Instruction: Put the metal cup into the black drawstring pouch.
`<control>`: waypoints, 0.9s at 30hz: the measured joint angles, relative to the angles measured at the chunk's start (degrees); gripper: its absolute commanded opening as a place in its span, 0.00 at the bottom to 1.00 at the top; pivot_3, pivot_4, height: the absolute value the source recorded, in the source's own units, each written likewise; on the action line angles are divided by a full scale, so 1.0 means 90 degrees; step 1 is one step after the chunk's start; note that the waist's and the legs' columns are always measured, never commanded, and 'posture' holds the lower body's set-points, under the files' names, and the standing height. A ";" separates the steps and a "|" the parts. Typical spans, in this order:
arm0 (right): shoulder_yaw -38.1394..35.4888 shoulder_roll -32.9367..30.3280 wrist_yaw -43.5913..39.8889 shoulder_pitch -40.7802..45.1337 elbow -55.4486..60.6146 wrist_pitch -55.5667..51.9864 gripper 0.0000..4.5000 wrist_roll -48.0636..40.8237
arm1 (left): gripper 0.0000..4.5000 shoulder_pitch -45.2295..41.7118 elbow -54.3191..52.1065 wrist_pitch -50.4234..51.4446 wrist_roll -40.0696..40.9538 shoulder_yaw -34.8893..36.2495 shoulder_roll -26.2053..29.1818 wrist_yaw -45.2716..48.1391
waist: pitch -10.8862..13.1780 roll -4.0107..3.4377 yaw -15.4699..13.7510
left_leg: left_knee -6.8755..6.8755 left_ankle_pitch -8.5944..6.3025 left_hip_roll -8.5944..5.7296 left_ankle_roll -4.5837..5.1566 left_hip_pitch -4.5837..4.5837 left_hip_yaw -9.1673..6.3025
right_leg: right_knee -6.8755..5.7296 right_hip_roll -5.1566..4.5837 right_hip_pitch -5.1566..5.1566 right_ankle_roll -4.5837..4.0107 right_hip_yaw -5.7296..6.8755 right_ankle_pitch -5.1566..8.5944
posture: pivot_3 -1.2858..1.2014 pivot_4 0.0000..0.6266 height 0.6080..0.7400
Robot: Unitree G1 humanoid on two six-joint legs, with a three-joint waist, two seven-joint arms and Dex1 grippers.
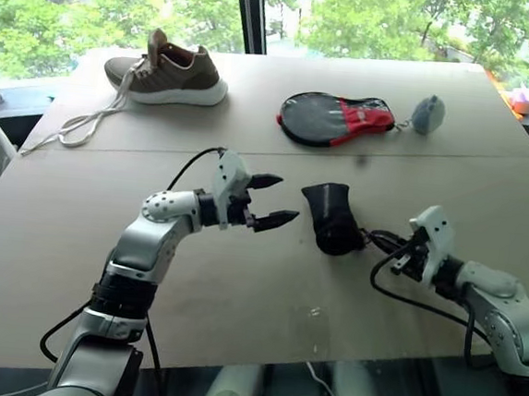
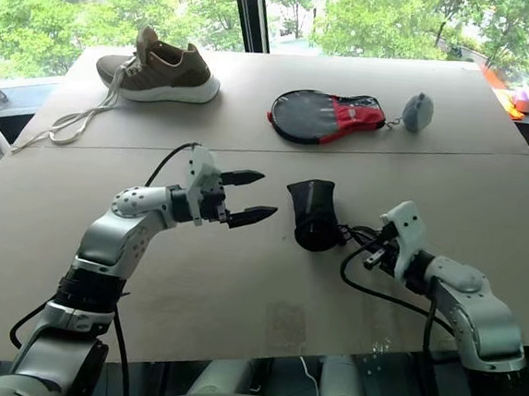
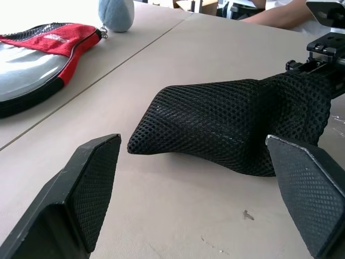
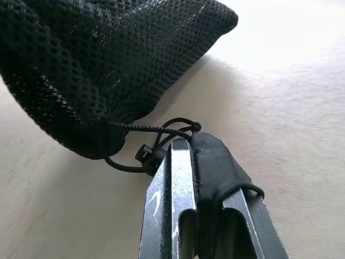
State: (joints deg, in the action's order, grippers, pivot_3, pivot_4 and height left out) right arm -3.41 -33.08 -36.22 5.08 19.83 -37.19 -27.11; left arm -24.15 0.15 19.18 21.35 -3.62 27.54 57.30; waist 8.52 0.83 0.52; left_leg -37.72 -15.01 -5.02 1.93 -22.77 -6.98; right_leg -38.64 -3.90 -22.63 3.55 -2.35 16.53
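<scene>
Black drawstring pouch [image 1: 332, 218] lying on its side on the desk [image 1: 238, 288], between the two pincers, bulging and rounded as though filled, mesh weave plain in the left wrist view, closed end pointing toward the left pincer and the gathered mouth turned toward the right one. Left pincer [image 1: 272, 201] hovering just beside the pouch's closed end, fingers spread wide, nothing between them, apart from the fabric. Right pincer [image 4: 186, 148] pressed together just beside the pouch's mouth, tips right at the thin black cord [image 4: 156, 129] and its toggle [image 4: 144, 154]; cord looping around the tips, though whether actually pinched cannot be told for sure. Metal cup nowhere visible as bare steel; cannot tell whether inside the pouch. Beyond both pincers, across a seam in the desk: a black, grey and red racket-shaped case [image 1: 336, 118] lying flat, a grey fuzzy ball [image 1: 428, 114] just beside its narrow end and joined to it by a small clasp. Farther off beyond the left pincer, well apart from the pouch, a brown shoe with a white sole [image 1: 169, 71], its pale laces [image 1: 86, 122] trailing loose across the desk toward the near edge
</scene>
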 measured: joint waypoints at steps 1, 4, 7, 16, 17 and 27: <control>-0.0047 -0.0045 0.0014 -0.0002 -0.0003 0.0017 0.00 0.0017 | 1.00 0.0000 0.0000 -0.0002 -0.0005 -0.0013 -0.0002 0.0000 | 0.0000 0.0000 0.0002 | 0.0000 0.0000 0.0000 0.0000 0.0000 0.0000 | 0.0000 0.0000 0.0000 0.0000 0.0000 0.0000 | 0.52 0.24 1.00; -0.0244 -0.0185 0.0079 0.0025 -0.0033 0.0261 0.00 0.0210 | 1.00 0.0000 0.0010 -0.0008 -0.0011 -0.0043 -0.0011 0.0001 | 0.0000 0.0000 0.0003 | 0.0000 0.0000 -0.0001 0.0000 0.0000 0.0005 | -0.0003 0.0000 -0.0001 0.0000 0.0001 0.0000 | 0.52 0.24 1.00; -0.0385 -0.0490 0.0188 0.0212 -0.0091 0.0840 0.00 0.0736 | 1.00 0.0000 0.0071 -0.0044 -0.0024 -0.0048 -0.0016 0.0002 | 0.0000 0.0000 0.0004 | -0.0001 0.0000 -0.0001 0.0000 0.0000 0.0008 | -0.0009 0.0001 -0.0004 0.0000 0.0002 0.0000 | 0.52 0.24 1.00; 0.0385 -0.1247 0.0005 0.0121 -0.0199 0.2643 0.12 0.2568 | 1.00 0.0002 0.0178 -0.0111 -0.0092 -0.0154 -0.0078 0.0033 | -0.0001 0.0001 0.0001 | -0.0004 0.0000 0.0000 0.0000 -0.0001 0.0011 | -0.0011 0.0002 -0.0004 0.0000 0.0001 0.0000 | 0.52 0.24 1.00; 0.0419 -0.1303 -0.0165 -0.0061 -0.0188 0.2626 0.19 0.2572 | 1.00 0.0005 0.0181 -0.0115 -0.0093 -0.0154 -0.0083 0.0035 | -0.0001 0.0001 -0.0009 | -0.0007 0.0000 -0.0001 0.0000 -0.0002 0.0010 | -0.0010 0.0001 -0.0003 0.0000 0.0001 0.0000 | 0.52 0.24 1.00; -0.0378 -0.1403 -0.0682 -0.0210 0.0244 0.1164 0.79 0.1482 | 1.00 0.0217 0.0203 -0.0151 -0.0101 -0.0156 -0.0073 0.0047 | -0.0001 0.0000 0.0011 | -0.0021 0.0000 0.0000 0.0001 0.0002 0.0009 | -0.0018 0.0001 0.0006 0.0000 -0.0001 0.0000 | 0.52 0.24 1.00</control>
State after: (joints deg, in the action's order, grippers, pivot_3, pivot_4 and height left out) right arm -6.82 -45.70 -42.36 3.19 22.03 -26.71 -13.78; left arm -22.19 1.98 17.82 20.44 -5.02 26.88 57.73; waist 8.51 0.83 0.62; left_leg -37.91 -15.02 -5.02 1.94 -22.75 -6.90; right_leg -38.80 -3.89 -22.57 3.55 -2.36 16.53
